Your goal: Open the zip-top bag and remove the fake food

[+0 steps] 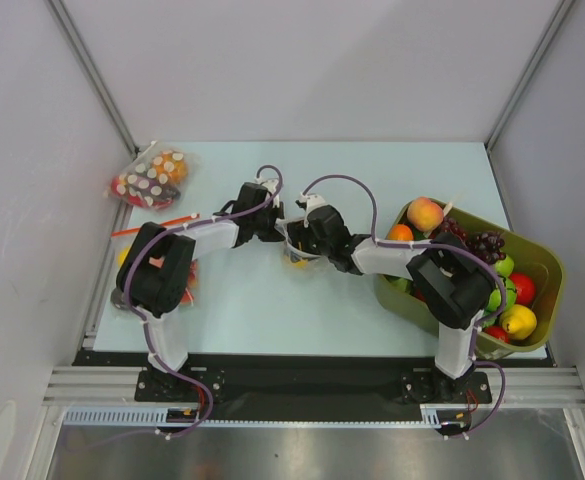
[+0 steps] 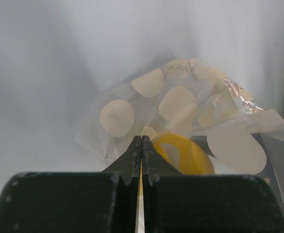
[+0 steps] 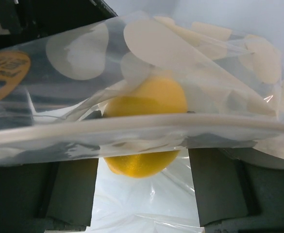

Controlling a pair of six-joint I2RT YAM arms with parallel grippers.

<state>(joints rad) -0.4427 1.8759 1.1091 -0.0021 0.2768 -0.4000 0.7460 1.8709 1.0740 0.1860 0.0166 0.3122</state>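
The left gripper (image 2: 141,145) pinches shut on the zip-top bag (image 2: 120,116) in the middle of the table (image 1: 372,170), and the right gripper (image 3: 144,191), at the bag's 3 o'clock, reaches into the bag's mouth and grips the yellow fruit, so I think the bag is already open and next it must pull to free the yellow fruit (image 3: 149,99) inside.

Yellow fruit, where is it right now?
The yellow fruit sits inside the zip-top bag, mid-table in the top view, between the left hand pinching the bag's edge and the right hand gripping the fruit.
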